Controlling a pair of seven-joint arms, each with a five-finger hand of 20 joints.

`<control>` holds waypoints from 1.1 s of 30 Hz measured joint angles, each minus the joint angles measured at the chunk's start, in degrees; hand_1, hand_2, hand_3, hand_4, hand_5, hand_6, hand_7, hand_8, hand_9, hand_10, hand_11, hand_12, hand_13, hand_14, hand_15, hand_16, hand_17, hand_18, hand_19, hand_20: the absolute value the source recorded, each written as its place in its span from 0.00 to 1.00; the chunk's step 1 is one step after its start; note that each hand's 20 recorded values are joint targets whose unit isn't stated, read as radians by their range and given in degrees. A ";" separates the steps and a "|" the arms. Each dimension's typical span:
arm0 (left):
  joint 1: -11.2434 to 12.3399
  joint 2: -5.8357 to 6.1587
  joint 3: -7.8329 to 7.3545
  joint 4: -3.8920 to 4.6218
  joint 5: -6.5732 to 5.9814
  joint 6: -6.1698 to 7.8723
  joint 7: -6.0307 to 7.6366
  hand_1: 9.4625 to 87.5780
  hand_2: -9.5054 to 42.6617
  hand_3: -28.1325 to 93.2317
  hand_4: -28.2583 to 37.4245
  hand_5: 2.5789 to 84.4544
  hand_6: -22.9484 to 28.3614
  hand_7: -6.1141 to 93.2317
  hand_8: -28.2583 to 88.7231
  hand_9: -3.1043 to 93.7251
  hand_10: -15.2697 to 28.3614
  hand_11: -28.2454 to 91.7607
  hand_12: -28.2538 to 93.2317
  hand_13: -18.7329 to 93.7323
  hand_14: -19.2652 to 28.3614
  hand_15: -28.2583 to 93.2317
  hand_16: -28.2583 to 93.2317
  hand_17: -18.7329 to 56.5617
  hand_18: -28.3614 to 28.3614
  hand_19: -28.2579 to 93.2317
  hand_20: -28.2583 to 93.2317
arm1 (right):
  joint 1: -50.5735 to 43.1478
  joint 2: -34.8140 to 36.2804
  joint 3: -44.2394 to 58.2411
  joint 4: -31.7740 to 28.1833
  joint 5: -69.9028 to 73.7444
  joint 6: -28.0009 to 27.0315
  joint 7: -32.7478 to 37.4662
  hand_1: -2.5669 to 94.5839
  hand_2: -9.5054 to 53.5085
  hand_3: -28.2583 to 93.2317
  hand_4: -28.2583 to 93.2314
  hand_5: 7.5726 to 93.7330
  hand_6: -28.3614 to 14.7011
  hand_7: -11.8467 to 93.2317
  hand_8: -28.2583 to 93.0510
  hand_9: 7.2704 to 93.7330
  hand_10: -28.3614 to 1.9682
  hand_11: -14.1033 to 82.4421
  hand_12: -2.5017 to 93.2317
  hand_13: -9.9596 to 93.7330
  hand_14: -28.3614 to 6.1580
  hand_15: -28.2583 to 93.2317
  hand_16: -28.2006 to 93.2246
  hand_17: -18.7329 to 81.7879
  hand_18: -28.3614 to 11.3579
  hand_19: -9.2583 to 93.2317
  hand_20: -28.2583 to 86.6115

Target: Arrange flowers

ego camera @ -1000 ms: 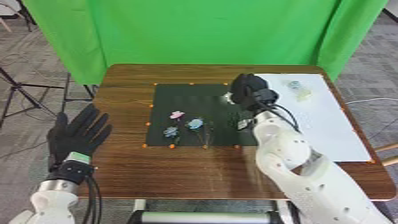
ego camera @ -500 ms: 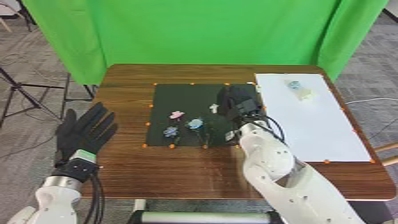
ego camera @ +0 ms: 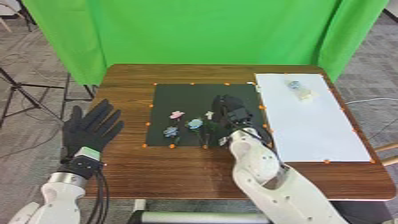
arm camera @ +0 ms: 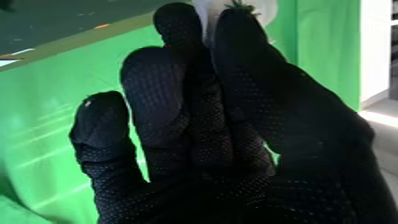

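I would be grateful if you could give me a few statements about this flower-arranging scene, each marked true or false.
1. The pink flower lies on the dark mat. True.
2. The left hand is closed into a fist. False: the left hand is open, its fingers straight.
3. A pale blue flower is on the white sheet. True.
4. The right hand is over the white sheet. False: the right hand is over the dark mat.
5. A green cloth hangs beyond the table. True.
6. The white flower is at the left hand's fingertips. False: the white flower is at the right hand's.
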 measured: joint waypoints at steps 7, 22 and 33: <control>0.45 0.00 -0.29 -0.12 -0.28 0.41 0.17 0.21 0.51 0.76 0.00 0.46 0.57 0.24 0.15 0.38 0.60 0.38 0.30 0.36 0.67 0.49 0.16 0.16 0.72 0.50 0.30 | -1.32 -0.05 0.13 -1.01 -1.24 0.73 -0.14 0.58 0.00 0.87 0.00 0.64 0.60 0.37 0.21 0.64 0.47 0.31 0.19 0.71 0.58 0.73 0.55 0.53 0.14 0.89 0.56; 1.22 0.00 -0.54 -0.40 -1.17 0.64 0.82 0.20 0.51 0.77 0.00 0.46 0.57 0.24 0.15 0.38 0.61 0.38 0.30 0.36 0.68 0.50 0.16 0.16 0.72 0.50 0.30 | -2.91 -0.58 1.91 -4.44 3.11 -7.67 -0.25 0.55 0.00 0.88 0.00 0.63 0.59 0.33 0.17 0.63 0.45 0.31 0.19 0.71 0.56 0.74 0.53 0.53 0.13 0.90 0.56; 2.11 0.00 -0.99 -0.97 -1.70 1.28 2.18 0.20 0.51 0.77 0.00 0.46 0.57 0.24 0.15 0.38 0.61 0.38 0.30 0.36 0.68 0.50 0.16 0.16 0.72 0.50 0.30 | -3.24 0.83 3.40 -8.76 0.81 -14.74 0.99 0.53 0.00 0.85 0.00 0.61 0.57 0.30 0.13 0.61 0.44 0.31 0.19 0.72 0.50 0.79 0.48 0.54 0.11 0.94 0.59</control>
